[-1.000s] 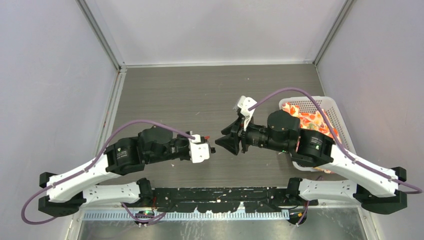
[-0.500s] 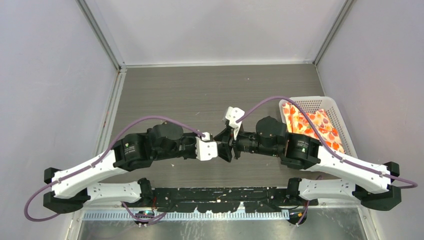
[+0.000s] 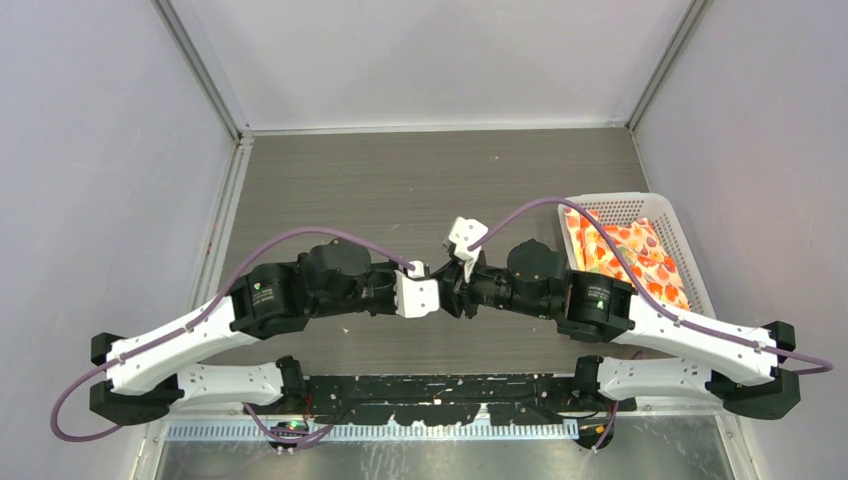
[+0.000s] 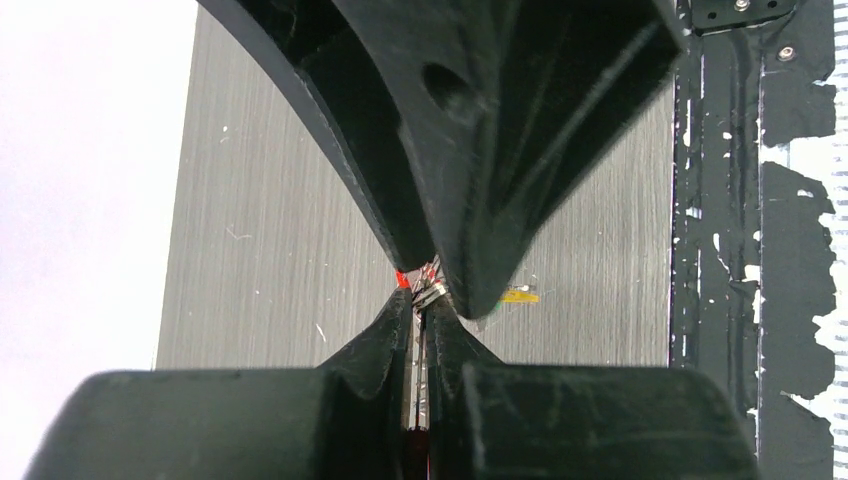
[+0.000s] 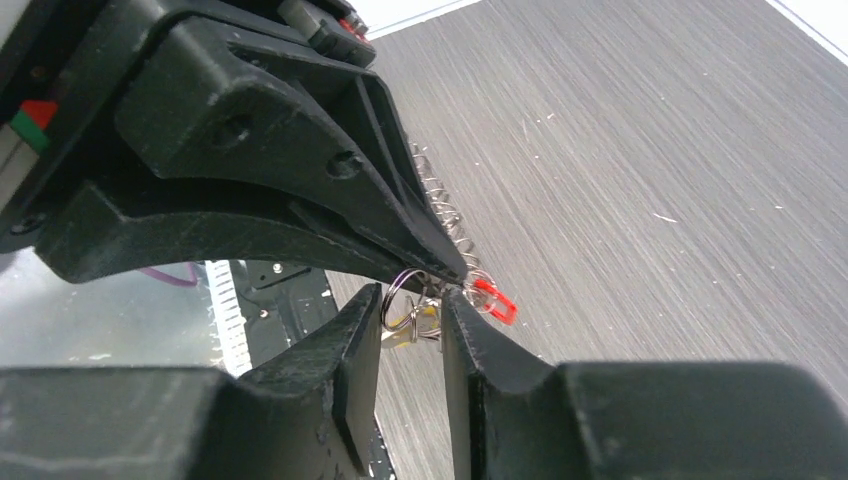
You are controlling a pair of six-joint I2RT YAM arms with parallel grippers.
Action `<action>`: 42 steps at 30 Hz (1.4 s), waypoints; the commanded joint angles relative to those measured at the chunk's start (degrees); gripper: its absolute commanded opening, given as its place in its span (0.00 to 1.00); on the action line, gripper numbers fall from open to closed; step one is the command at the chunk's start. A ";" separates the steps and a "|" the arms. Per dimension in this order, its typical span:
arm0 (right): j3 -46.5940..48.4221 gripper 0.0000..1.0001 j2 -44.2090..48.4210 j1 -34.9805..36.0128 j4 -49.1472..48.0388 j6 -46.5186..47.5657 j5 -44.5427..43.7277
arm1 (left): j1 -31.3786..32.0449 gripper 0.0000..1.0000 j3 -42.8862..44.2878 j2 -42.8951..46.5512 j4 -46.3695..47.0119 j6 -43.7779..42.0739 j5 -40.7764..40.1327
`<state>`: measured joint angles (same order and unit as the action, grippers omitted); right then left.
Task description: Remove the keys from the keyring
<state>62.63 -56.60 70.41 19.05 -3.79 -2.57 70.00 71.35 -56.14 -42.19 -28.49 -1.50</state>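
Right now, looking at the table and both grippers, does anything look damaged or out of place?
Only the black covering along the near edge: it's flaked, with white patches showing through. The keyring is off the table, pinched in the left gripper at the right gripper's tips.

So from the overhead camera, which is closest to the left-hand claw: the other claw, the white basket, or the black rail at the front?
From the left gripper:
1. Right gripper, tip to tip with it at centre.
2. Black rail, along the near edge.
3. White basket, far right.
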 commanded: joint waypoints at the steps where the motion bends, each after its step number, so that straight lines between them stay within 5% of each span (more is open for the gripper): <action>1: 0.08 0.30 2.42 -0.14 -2.21 0.39 -2.74 | 0.03 0.00 2.31 0.85 1.03 0.73 1.23; 20: 3.23 0.01 0.28 -0.11 1.65 0.42 0.39 | 0.07 0.00 0.13 2.10 2.28 0.86 1.93; 26: 4.86 0.01 0.31 -0.11 0.16 -2.56 -0.18 | 0.06 0.00 -5.72 5.17 9.80 0.00 -1.45; 42: -7.93 0.01 5.07 -0.12 -29.73 -15.77 -7.42 | 0.07 0.00 -20.45 14.74 36.08 -4.99 -5.63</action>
<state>55.48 -53.04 70.39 4.25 -15.55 -8.08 70.04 52.49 -42.63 -16.19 -31.44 -5.52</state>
